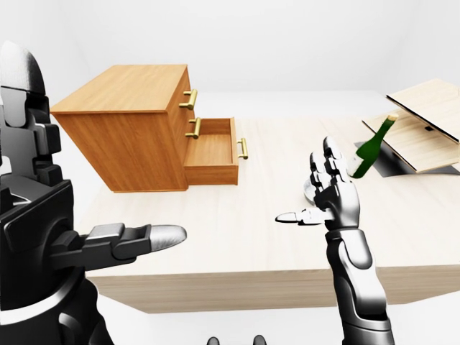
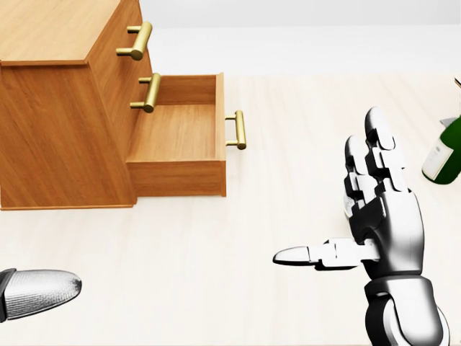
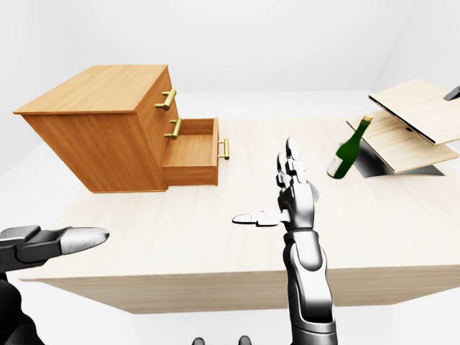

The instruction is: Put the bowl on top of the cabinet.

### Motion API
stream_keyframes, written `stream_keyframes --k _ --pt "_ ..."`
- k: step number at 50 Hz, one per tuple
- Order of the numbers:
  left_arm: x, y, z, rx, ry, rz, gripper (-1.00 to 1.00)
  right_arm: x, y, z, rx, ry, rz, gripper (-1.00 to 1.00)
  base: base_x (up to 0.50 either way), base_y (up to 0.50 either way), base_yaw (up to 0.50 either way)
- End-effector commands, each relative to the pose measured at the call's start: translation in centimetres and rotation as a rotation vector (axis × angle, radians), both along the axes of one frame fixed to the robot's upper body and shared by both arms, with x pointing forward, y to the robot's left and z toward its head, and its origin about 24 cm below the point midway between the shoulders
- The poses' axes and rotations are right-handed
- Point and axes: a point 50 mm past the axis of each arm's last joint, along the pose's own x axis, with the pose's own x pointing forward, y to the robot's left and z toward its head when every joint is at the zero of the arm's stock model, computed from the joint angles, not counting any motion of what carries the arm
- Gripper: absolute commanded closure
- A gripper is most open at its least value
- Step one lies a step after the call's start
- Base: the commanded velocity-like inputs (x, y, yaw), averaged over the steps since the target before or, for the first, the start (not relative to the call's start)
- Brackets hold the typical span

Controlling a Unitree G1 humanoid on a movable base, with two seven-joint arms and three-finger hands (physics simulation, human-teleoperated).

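The right robot hand (image 2: 387,225) stood upright over the surface (image 2: 238,238), fingers straight and thumb stuck out sideways, fully spread and holding nothing. The left robot hand (image 1: 43,230) was equally splayed and empty near the surface's lower-left corner in the left-eye view. The bowl (image 1: 307,192) lay almost wholly hidden behind the right robot hand, only a pale sliver of what seemed its rim showing near the middle of the surface, not yet touched. The green bottle (image 1: 370,152) stood near it toward the right edge, and the cabinet (image 1: 136,122) sat well apart toward the left edge with its drawer (image 1: 212,151) pulled out. The likely trouble was a blind reach: with the palm masking the bowl, the fingers could nudge it away or swing into the bottle and topple it. On the carry, the bowl might clip the jutting drawer or slip from the fingers while rising to the cabinet top. Counted: two robot hands, one bowl, one bottle, one cabinet, one open drawer, three brass handles (image 2: 137,41).
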Motion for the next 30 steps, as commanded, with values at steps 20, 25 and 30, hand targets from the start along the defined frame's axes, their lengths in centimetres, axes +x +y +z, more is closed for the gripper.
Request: stream_keyframes --k 20,25,30 --pt "-0.24 0.17 0.38 -0.017 -0.028 -0.015 -0.93 -0.04 -0.05 0.29 0.016 -0.013 0.003 -1.0 0.31 0.01 0.0" --pt "-0.24 0.18 0.4 -0.02 -0.029 -0.018 -0.93 -0.17 -0.06 0.44 0.023 -0.021 0.003 -1.0 0.0 0.5 0.0" --pt "-0.25 0.18 0.41 -0.022 -0.029 -0.021 -0.93 -0.13 -0.09 0.41 0.026 -0.019 0.003 -1.0 0.0 0.5 0.0"
